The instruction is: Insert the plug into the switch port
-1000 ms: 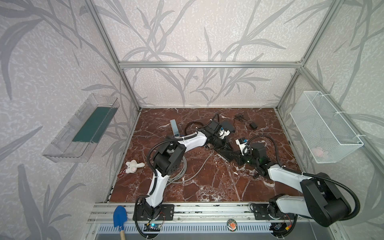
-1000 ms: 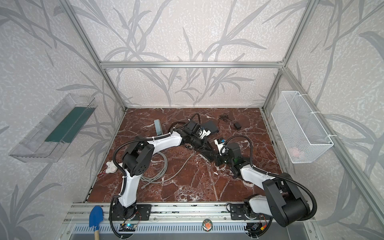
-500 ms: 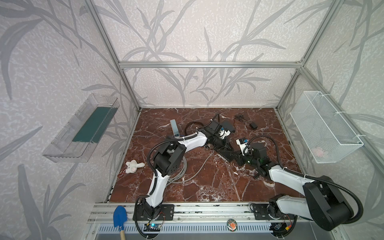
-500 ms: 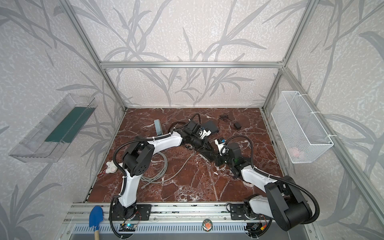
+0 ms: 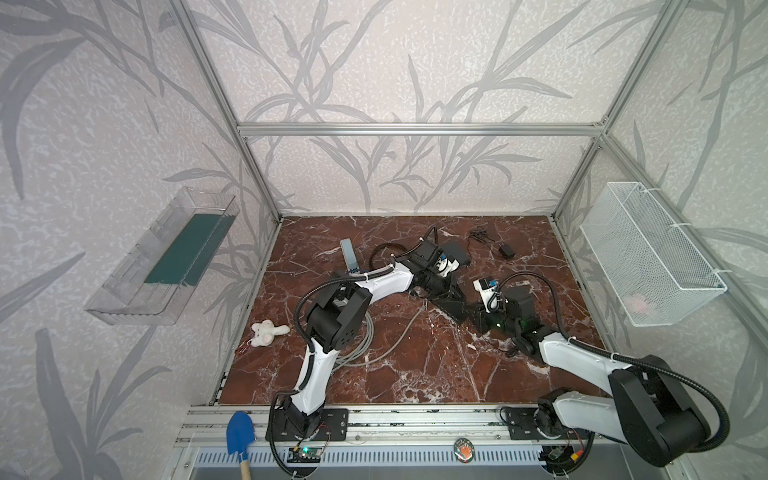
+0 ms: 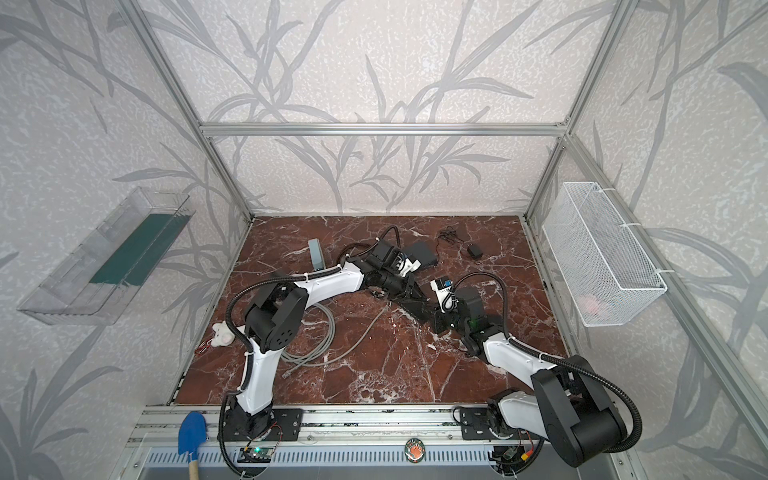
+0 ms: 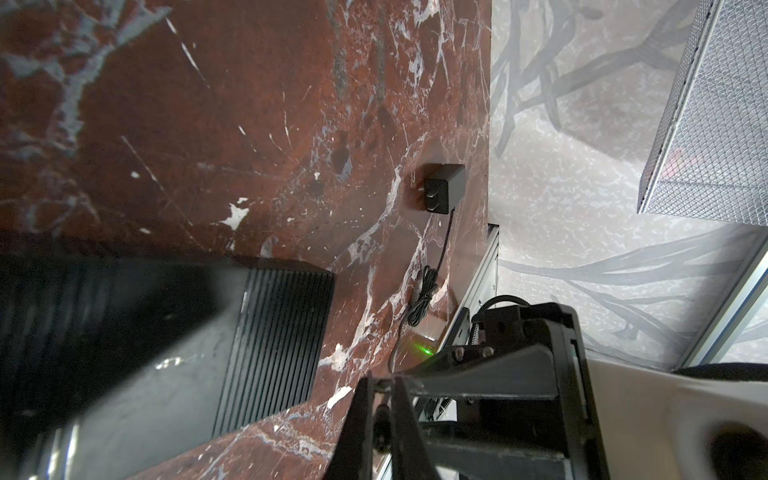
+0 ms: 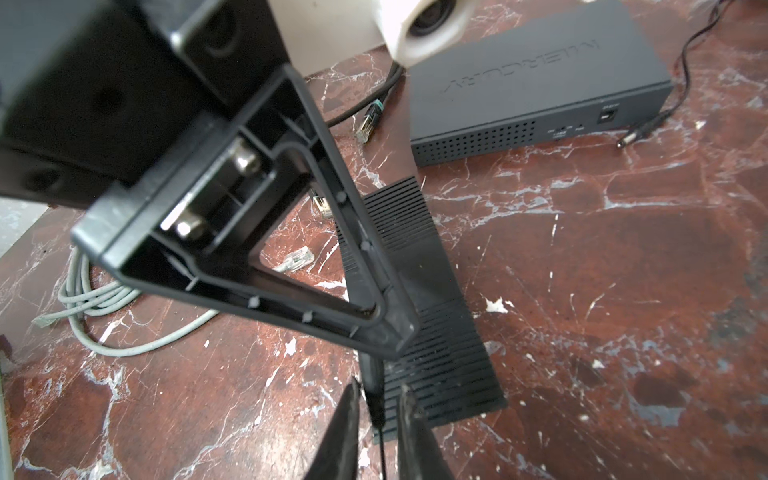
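The worktop (image 5: 415, 374) is red-brown marble. The left arm (image 5: 386, 284) reaches from the near left toward the centre. The right arm (image 5: 582, 361) reaches in from the near right. The two grippers meet tip to tip just right of centre.

The switch (image 8: 540, 70), a flat black box, lies at the far centre, just beside the left arm's wrist. Its vented face is turned toward the right gripper and carries a small socket (image 8: 609, 114). A barrel plug (image 8: 631, 137) lies on the worktop just beside that face, apart from the socket. A power adapter (image 5: 507, 250) lies to the right of the switch, apart from it.

A ribbed black panel (image 8: 428, 299) lies flat on the worktop beneath the tip of the left gripper. A coiled grey cable (image 8: 95, 301) lies near the left arm.

The left gripper (image 7: 382, 380) is closed, its fingers almost together on the thick dark end of a thin black cable (image 8: 377, 409). Whether that end is a plug cannot be told.

The right gripper (image 8: 379, 388) stands parted by a narrow gap. The thin black cable runs between its fingers, with marble showing on either side of it.
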Tool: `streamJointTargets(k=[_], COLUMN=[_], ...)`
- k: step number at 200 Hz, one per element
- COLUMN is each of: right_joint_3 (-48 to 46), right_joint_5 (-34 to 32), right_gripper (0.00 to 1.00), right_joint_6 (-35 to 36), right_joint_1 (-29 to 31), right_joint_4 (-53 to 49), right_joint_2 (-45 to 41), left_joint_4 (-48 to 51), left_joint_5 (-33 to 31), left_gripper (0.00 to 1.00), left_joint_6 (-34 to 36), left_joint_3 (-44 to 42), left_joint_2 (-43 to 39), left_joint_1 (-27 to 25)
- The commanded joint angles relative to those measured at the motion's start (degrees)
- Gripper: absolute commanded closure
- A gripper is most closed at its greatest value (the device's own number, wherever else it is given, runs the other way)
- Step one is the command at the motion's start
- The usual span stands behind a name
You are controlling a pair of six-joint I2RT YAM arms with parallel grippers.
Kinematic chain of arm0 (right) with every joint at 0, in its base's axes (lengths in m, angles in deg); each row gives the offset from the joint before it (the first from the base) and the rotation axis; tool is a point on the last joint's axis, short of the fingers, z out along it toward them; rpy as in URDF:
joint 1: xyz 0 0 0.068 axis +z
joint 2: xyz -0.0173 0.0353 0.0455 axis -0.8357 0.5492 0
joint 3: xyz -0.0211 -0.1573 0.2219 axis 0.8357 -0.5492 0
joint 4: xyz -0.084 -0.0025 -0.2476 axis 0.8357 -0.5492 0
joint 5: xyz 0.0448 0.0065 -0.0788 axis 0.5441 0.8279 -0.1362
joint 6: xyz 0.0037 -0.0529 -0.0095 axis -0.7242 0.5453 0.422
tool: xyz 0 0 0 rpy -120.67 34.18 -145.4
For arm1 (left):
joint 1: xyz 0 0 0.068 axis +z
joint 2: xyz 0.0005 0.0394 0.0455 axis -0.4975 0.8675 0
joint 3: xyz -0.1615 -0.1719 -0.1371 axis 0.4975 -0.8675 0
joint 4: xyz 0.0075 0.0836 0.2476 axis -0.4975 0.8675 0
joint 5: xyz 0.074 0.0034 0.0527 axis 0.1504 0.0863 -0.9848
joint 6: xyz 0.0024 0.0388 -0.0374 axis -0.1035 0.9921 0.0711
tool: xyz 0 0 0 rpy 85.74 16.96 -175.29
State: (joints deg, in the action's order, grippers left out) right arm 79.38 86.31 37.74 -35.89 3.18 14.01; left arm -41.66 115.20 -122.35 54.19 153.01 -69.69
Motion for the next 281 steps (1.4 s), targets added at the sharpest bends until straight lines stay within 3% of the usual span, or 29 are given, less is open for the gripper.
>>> streamJointTargets(k=[1,134,163,197,242,281], right_joint_3=[-0.26,0.61,1.57,3.66,6.52,5.58], right_joint_5=[-0.34,-0.08,-0.76,-1.39,-10.77,-14.36], right_gripper=[0.81,0.92,0.93,0.93,0.94,0.94], right_joint_6=[-0.11,0.48,1.34,0.96,-4.65,-10.5], right_joint_1=[0.02,-0.01,0.03,0.1,0.78,1.35], right_joint_4=[-0.51,-1.35,-5.54,-11.51,-23.23,-24.94], right_joint_2=[-0.58,0.38,-0.69,-1.5,-2.48,-1.75], left_joint_4=[0.72,-0.41,1.88,11.27,20.8,24.95], left_joint_5=[-0.1,-0.27,-2.11,-7.92,-18.46,-23.04], left_gripper=[0.91,0.9,0.77,0.57,0.51,0.48], left_joint_6=[0.41,-0.37,1.14,7.49,15.81,20.39], left_joint_3=[1.67,0.01,0.46,4.59,7.65,12.42], left_joint_2=[0.18,-0.78,-0.96,-1.49,-2.27,0.88], left_joint_1=[0.22,0.22,0.34,1.84,4.34,4.44])
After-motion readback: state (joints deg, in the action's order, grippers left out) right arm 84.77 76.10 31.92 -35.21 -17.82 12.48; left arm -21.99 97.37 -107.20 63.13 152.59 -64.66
